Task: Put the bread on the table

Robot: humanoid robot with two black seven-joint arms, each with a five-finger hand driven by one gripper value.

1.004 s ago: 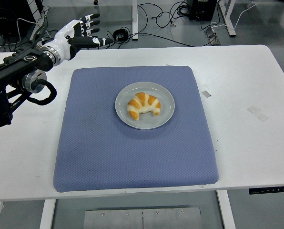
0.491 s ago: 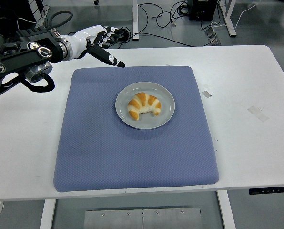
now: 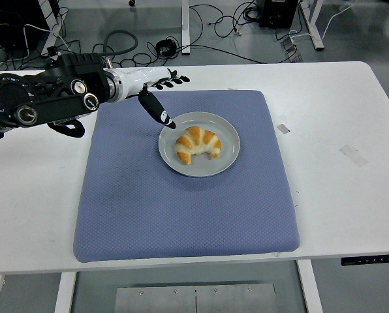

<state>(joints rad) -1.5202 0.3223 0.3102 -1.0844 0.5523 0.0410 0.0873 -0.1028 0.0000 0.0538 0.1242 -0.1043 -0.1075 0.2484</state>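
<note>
The left hand (image 3: 156, 98) (fingers apart, empty) has swung in beside the croissant (image 3: 196, 145) on its plate (image 3: 227, 134); grasp comes next.

A lab: bare grey floor (image 3: 351, 26) strewn with cables (image 3: 220, 19) behind a white table (image 3: 325, 104).

left arm (image 3: 44, 98) cut off at the left edge; table's (image 3: 351, 195) legs perhaps mostly hidden
</note>
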